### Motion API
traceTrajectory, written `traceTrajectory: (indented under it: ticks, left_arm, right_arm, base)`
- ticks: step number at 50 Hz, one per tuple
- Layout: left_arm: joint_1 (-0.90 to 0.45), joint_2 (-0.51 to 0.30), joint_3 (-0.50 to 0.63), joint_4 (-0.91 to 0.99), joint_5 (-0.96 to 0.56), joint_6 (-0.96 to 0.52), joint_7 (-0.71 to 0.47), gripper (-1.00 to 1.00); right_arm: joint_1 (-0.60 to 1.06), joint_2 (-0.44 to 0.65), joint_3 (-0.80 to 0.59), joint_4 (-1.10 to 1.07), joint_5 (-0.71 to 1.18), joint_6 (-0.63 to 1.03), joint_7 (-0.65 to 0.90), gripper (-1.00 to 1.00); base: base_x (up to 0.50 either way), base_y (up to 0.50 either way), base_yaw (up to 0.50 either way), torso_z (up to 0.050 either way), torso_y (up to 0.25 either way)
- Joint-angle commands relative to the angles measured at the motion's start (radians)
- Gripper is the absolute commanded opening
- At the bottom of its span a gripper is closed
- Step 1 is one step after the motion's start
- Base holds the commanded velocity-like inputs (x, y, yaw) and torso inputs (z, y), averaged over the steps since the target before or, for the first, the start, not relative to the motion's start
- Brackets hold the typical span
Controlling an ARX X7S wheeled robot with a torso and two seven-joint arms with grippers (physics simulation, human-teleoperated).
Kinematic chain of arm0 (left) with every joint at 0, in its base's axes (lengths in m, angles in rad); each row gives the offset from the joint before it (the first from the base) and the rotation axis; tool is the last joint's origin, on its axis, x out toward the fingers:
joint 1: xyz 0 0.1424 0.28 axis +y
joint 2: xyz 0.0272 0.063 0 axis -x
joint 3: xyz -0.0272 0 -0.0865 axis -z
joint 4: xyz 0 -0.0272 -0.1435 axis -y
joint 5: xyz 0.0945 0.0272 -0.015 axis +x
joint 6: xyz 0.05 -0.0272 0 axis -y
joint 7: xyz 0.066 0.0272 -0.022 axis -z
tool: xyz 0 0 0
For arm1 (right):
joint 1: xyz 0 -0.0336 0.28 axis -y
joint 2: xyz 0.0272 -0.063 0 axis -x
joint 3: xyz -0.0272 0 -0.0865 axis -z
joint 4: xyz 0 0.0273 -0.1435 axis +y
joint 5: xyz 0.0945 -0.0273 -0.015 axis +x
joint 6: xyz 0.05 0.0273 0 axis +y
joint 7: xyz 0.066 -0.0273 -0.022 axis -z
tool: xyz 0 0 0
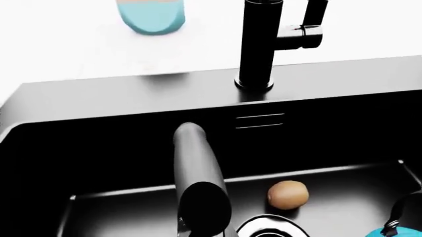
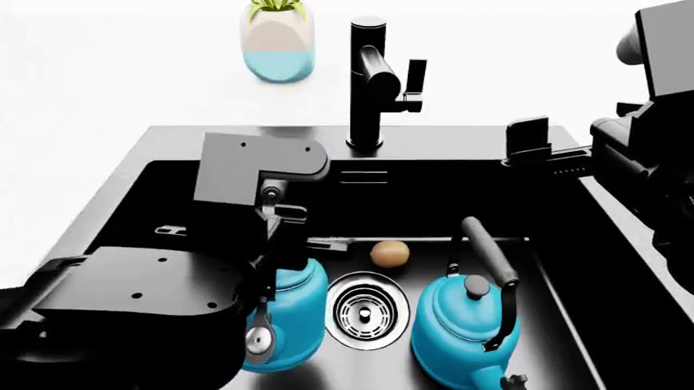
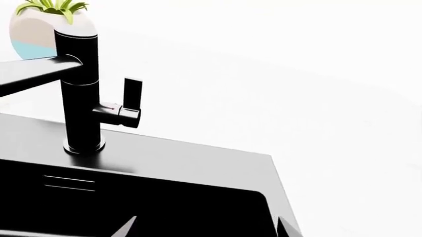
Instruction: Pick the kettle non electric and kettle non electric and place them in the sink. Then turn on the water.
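Kettles (image 2: 469, 325) (image 2: 292, 305) flank drain (image 2: 366, 309) inside sink (image 2: 162, 187); left gripper (image 2: 284, 244) jaw state unclear at left kettle; right gripper (image 2: 542, 150) unclear, near faucet (image 2: 375, 81).

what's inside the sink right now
In the sink: two turquoise kettles, a brown kiwi-like fruit and the chrome drain. The left arm covers much of the left kettle and the floor beneath.

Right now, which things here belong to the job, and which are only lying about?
For the job:
- left kettle
- right kettle
- sink
- faucet with its lever

Only lying about:
- kiwi in the sink
- plant pot on the counter
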Motion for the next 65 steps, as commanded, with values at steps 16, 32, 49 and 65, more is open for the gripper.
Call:
traceTrajectory:
  ticks: [16, 32, 49, 65]
  left_arm:
    - [0.031, 0.002, 0.005, -0.025, 0.01, 0.006, 0.014, -1.0]
    - [0.062, 0.003, 0.015, -0.046, 0.011, 0.013, 0.031, -1.0]
    - [0.059, 0.001, 0.011, -0.051, -0.01, 0.011, 0.026, -1.0]
    - [0.058, 0.003, 0.012, -0.046, -0.006, 0.005, 0.026, 1.0]
  right_arm:
    - [0.001, 0.01, -0.001, -0.007, -0.006, -0.009, -0.004, 1.0]
    - [0.009, 0.006, -0.006, -0.005, -0.002, -0.009, -0.001, 1.0]
    - [0.028, 0.003, -0.012, -0.001, 0.007, -0.004, 0.005, 1.0]
    - [0.027, 0.006, -0.013, -0.006, 0.0, -0.008, -0.002, 1.0]
  base:
    - [0.0, 0.0, 0.0, 0.001, 0.001]
    - [0.0, 0.0, 0.0, 0.0, 0.001]
    - [0.0, 0.0, 0.0, 0.001, 0.001]
    - [0.0, 0.0, 0.0, 0.0, 0.0]
